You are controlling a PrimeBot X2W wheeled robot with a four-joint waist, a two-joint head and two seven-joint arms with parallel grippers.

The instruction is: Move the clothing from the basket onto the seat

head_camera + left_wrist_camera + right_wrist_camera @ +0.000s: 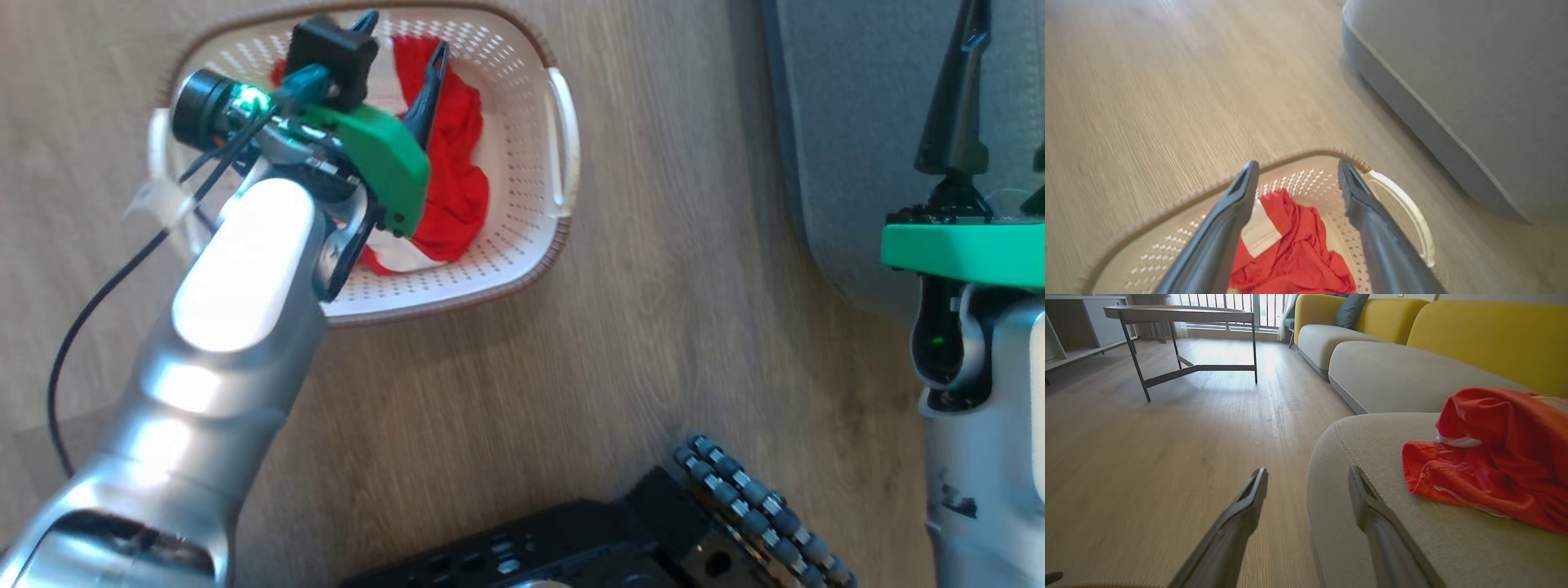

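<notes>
Left gripper (1297, 166) hangs over the basket (490, 286), jaws spread wide, nothing held. Its two dark fingers straddle the red clothing (1298, 253) bunched in the basket's middle; whether the tips touch the fabric is not clear. Right gripper (1308, 473) is also released and empty, at the rounded corner of the seat (1412, 547), where one red garment (1494, 465) with white trim lies. Judged step in hand: left-arm grasp of the next piece in the basket. Task looks partly done, with one piece across and the rest in the basket. To do it well, drop straight down so both fingers sink around the raised fold of red cloth, not the flat pale patch beside the left finger, then close fully, since thin fabric likely slips out of a half pinch. Keep the tips off the perforated bottom and wall. The basket looks light and sits loose on the wood floor (653, 327), so a snag in a hole or on the handle could drag or tip it. Lift until the trailing cloth clears the brown rim before swinging toward the seat, which stands near the basket on the robot's right. Risks: tangled pieces coming up together, or one dropping on the floor mid-carry. Right arm best kept out of the path.
</notes>
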